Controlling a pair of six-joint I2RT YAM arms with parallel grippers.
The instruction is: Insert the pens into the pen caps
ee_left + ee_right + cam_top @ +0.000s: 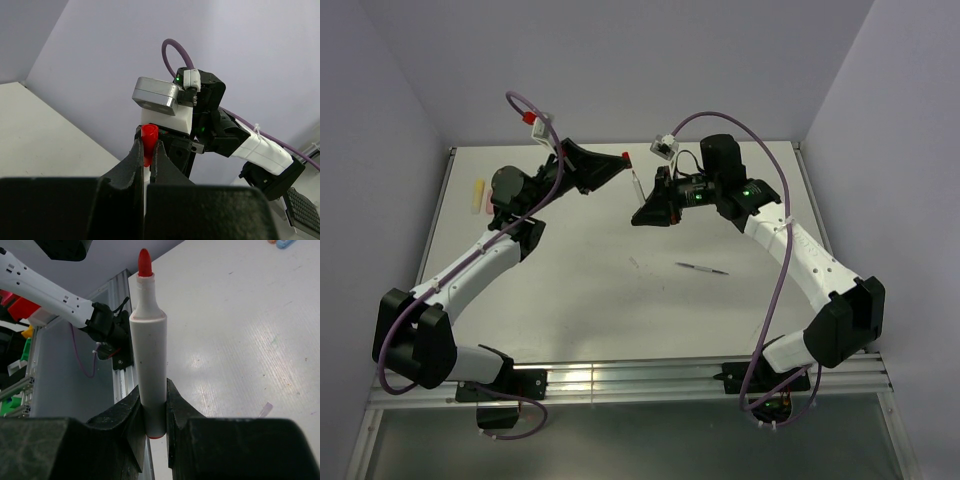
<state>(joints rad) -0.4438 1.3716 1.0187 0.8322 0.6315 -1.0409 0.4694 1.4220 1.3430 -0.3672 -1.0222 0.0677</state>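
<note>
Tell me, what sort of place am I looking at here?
Most likely a robotics lab test bench. The left arm and right arm are bolted to a metal rail at the edge of a white table, plain walls box it in, and purple cables trail along the arms.

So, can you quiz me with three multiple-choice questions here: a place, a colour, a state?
1. Where is the thin grey pen? A) flat on the table B) in a claw C) on the wall
2. The white marker's tip is: A) blue B) red C) green
3. The left claw is: A) wide open B) out of sight C) shut on the red cap
Answers: A, it lies on the table between the arms; B, red shows above the right claw; C, it pinches the cap.
</note>
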